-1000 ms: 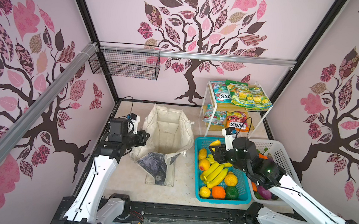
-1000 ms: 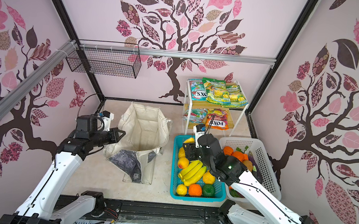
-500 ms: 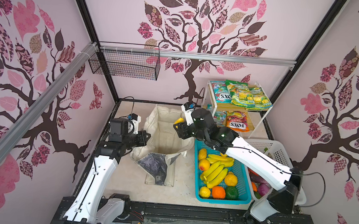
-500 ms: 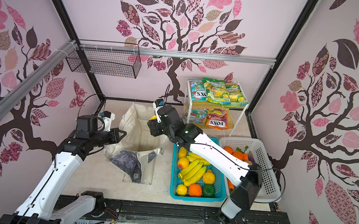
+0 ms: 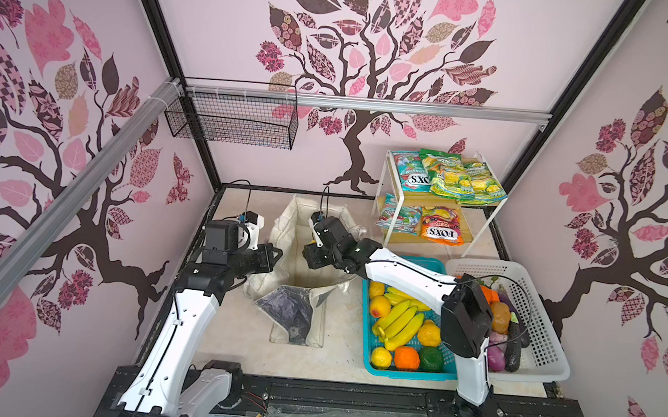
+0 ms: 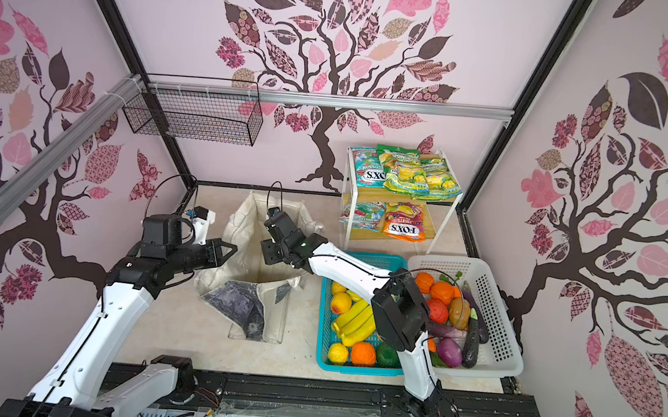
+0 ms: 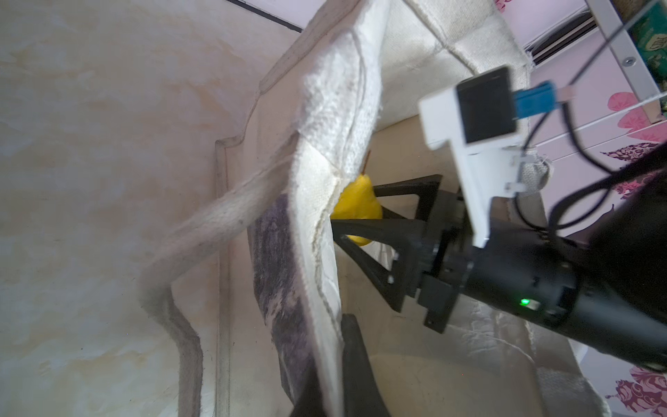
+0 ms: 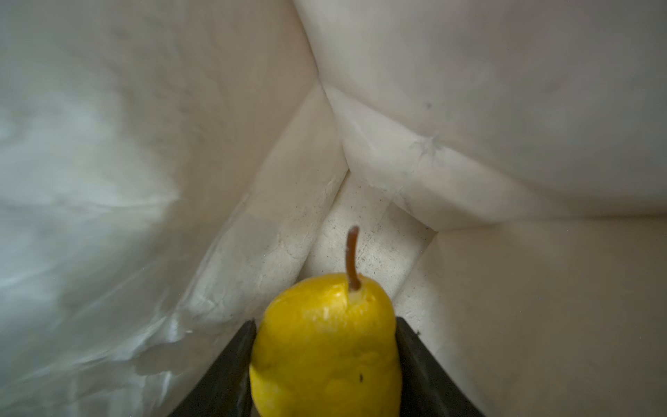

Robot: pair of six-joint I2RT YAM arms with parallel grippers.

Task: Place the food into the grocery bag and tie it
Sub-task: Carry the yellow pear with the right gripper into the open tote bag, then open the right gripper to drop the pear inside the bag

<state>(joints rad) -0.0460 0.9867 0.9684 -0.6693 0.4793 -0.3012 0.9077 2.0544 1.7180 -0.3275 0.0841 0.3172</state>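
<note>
The grocery bag [image 5: 295, 226] [image 6: 248, 222] stands open at mid-table, its grey-blue painted front [image 5: 293, 310] folded outward. My left gripper [image 5: 277, 253] [image 6: 232, 248] [image 7: 330, 390] is shut on the bag's left wall [image 7: 325, 173], holding the mouth open. My right gripper [image 5: 314, 258] [image 6: 271, 253] [image 8: 325, 323] reaches down inside the bag, shut on a yellow toy pear [image 8: 325, 346] [image 7: 355, 205] with its brown stem pointing at the bag's bottom. In the wrist view the bag's bottom [image 8: 364, 234] is bare. More food, bananas [image 5: 396, 320] among it, lies in the teal basket [image 5: 408, 373].
A white basket [image 5: 539, 363] [image 6: 493, 358] with toy vegetables sits right of the teal basket. A white two-tier rack [image 5: 391, 206] at the back right holds snack packets [image 5: 448, 178]. A black wire basket [image 5: 232, 120] hangs on the back rail.
My right arm has swung left from the teal basket, carrying the yellow pear, and gone down into the open bag. The left arm has kept its hold on the bag wall.
</note>
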